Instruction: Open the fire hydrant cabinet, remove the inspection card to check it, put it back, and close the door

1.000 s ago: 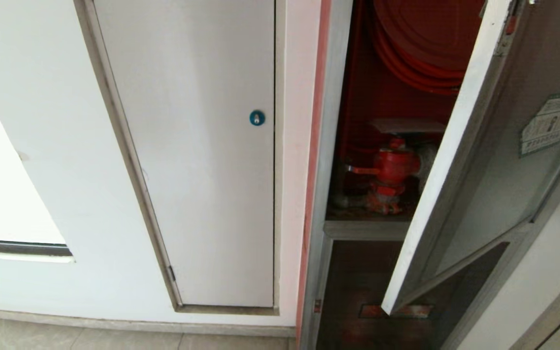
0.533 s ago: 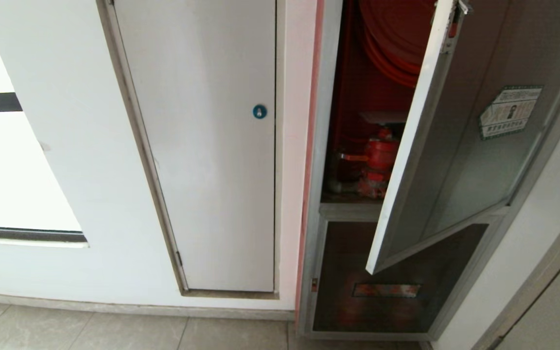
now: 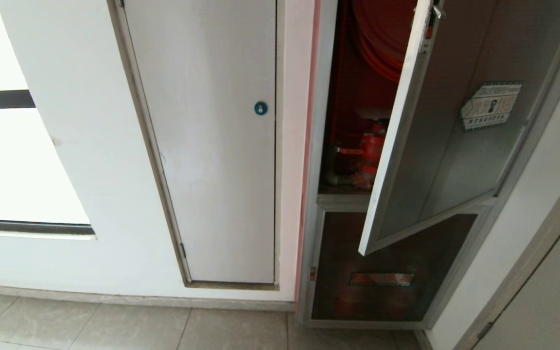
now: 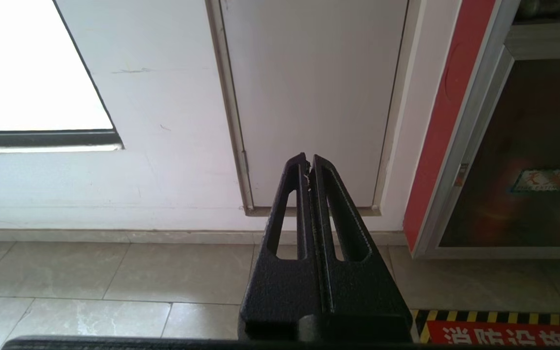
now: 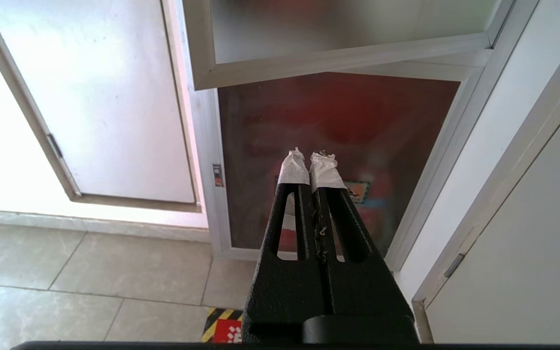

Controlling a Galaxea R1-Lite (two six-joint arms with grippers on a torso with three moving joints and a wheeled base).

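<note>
Door (image 3: 435, 141) swung out from fire hydrant cabinet (image 3: 321, 146); valve (image 3: 370, 150) inside; plain door (image 3: 212, 146) left of cabinet.

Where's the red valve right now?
In the head view, the red valve sits inside the fire hydrant cabinet, right of centre, below the red hose reel, behind the half-open door.

Along the bottom of the head view we see the floor of pale grey-beige glossy tiles (image 3: 114, 325), and on it, at the lower right of the left wrist view, a red sign edged in yellow-and-black stripes (image 4: 503, 330).
</note>
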